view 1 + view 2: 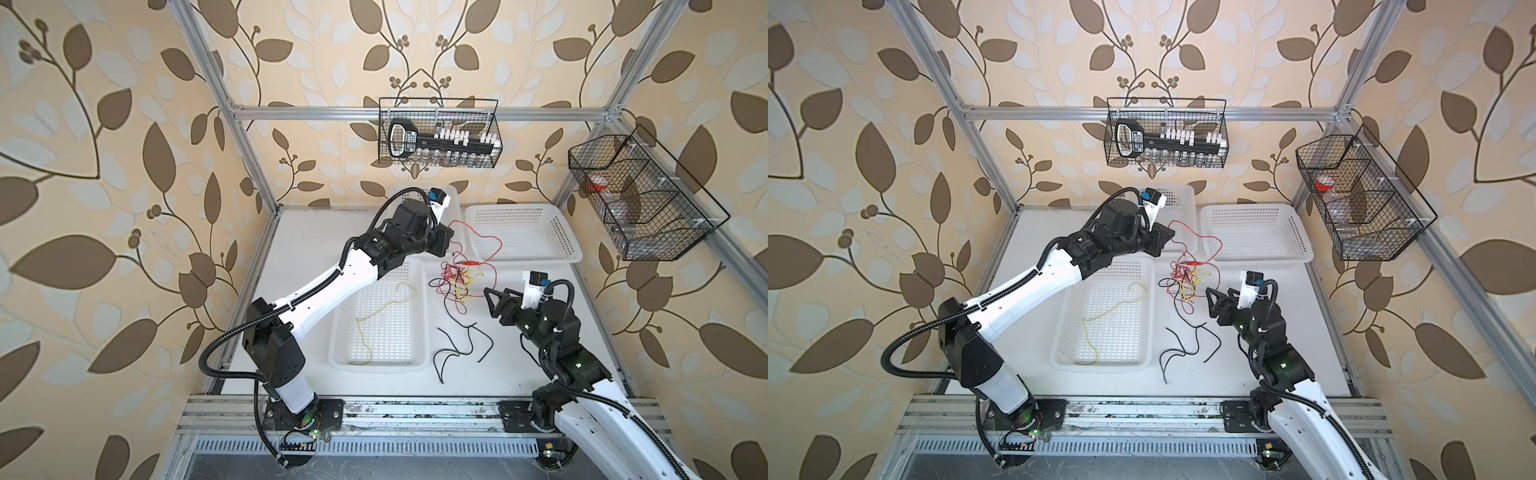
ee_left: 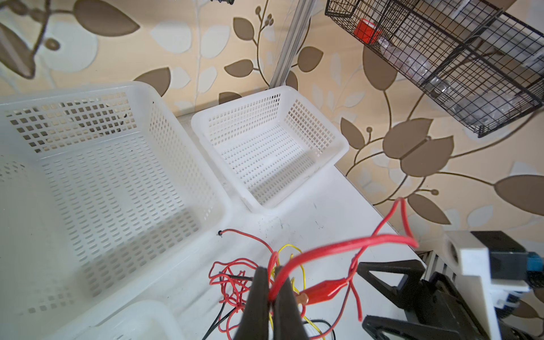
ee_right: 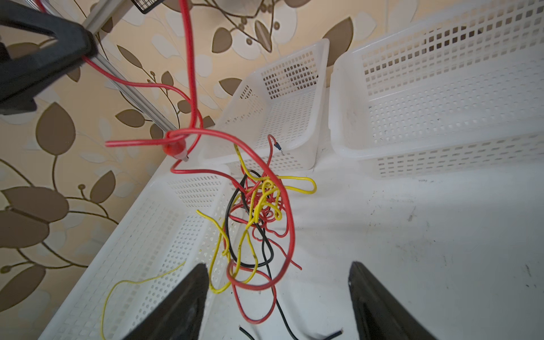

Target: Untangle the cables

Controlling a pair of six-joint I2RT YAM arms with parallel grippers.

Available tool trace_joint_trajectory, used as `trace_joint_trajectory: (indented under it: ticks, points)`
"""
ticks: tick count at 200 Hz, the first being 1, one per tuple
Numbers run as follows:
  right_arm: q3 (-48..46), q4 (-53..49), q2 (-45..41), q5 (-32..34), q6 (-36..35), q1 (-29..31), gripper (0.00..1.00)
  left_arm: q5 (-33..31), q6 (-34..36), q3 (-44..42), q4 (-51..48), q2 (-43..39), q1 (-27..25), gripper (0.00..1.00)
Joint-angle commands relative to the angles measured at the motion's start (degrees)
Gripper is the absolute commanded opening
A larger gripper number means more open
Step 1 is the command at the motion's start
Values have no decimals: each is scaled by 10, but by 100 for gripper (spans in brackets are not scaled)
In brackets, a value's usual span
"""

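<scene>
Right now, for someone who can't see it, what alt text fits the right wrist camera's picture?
A knot of red, yellow and black cables sits over a white table, ahead of the open right gripper. One red cable rises from it to the left gripper, shut on it; a lone yellow cable lies in a white basket.

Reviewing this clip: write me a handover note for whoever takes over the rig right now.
Left gripper: shut on a red cable, held above the tangle.
Right gripper: open, empty, beside the tangle.
Things: the tangle of red, yellow and black cables sits mid-table; one yellow cable lies in the near basket; black cables lie in front of the tangle.
Done: one yellow cable separated.
Left: free the red cable, then the rest.
</scene>
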Motion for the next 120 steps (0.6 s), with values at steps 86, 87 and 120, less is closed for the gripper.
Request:
trace_joint_trajectory:
  ticks: [86, 87, 120]
  points:
    - [9, -53, -58, 118, 12, -1, 70, 23, 18, -15, 18, -40, 1, 0]
    - [9, -53, -58, 117, 12, -2, 70, 23, 19, -15, 18, -40, 1, 0]
    - [5, -52, -58, 125, 13, -3, 67, 28, 24, -19, 14, -50, 1, 0]
